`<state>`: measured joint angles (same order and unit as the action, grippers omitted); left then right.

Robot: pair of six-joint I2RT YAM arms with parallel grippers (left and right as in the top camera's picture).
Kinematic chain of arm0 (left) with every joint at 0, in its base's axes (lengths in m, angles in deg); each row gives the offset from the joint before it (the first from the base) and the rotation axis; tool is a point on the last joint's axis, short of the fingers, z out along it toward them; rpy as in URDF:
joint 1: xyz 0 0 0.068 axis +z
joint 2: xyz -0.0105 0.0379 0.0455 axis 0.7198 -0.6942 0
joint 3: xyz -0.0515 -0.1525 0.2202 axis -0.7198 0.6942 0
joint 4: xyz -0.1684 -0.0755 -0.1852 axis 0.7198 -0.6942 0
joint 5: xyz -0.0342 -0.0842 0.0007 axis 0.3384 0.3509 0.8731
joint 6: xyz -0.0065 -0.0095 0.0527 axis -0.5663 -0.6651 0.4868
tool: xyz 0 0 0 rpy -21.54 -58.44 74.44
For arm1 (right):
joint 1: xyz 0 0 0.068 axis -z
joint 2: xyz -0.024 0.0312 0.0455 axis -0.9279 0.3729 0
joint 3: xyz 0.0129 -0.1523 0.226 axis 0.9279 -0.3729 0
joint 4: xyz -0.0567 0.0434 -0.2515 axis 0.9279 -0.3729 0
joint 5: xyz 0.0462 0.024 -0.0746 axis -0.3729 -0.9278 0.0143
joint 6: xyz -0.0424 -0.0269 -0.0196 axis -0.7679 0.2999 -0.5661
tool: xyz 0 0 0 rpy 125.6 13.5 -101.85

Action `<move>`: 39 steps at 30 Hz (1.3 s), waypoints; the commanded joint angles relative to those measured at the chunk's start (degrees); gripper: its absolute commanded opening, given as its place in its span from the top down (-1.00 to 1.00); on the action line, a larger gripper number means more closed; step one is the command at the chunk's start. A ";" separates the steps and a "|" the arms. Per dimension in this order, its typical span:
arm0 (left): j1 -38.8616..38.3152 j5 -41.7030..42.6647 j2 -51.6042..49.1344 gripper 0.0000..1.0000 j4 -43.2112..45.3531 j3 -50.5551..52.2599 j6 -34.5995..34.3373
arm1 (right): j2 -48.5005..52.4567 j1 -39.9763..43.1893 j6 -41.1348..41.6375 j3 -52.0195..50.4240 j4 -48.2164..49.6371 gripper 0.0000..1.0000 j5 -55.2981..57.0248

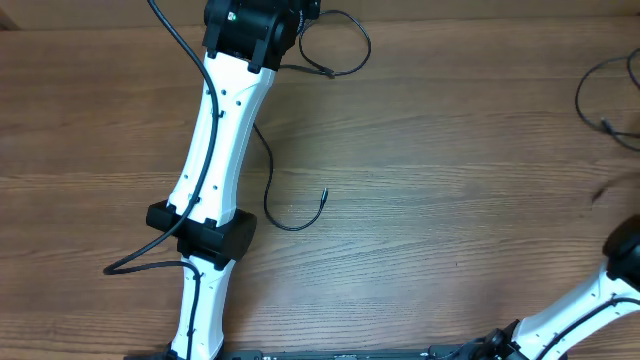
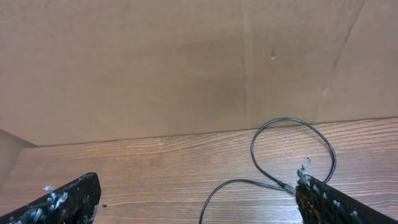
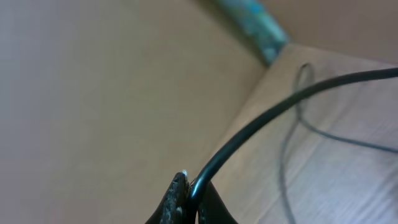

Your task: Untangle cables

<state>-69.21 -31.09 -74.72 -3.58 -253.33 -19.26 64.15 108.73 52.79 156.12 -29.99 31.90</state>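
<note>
One thin black cable [image 1: 268, 190] lies on the wooden table right of my left arm [image 1: 215, 150], and its small plug end [image 1: 324, 193] is free. The same cable makes a loop [image 1: 352, 40] at the table's far edge. In the left wrist view that loop [image 2: 292, 149] lies ahead of my left gripper [image 2: 196, 190], which is wide open, and the loop's silvery plug [image 2: 289, 185] sits just beside the right finger [image 2: 336, 202]. My right gripper [image 3: 189, 190] is shut on a black cable [image 3: 261, 118] that rises up and to the right. Another cable [image 1: 592, 100] lies at the far right.
A plain cardboard-coloured wall [image 2: 186, 68] stands just behind the table's far edge. My right arm [image 1: 600, 290] comes in at the lower right corner. Thicker black wires [image 1: 140, 265] run along the left arm.
</note>
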 commanded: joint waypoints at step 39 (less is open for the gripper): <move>-0.26 4.50 1.27 -1.00 -3.04 -0.68 -1.60 | -3.19 11.41 4.02 -26.82 -6.27 0.92 33.66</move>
<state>-69.21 -27.33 -74.72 -6.60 -253.33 -20.11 62.05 118.85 56.42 129.74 -36.72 59.29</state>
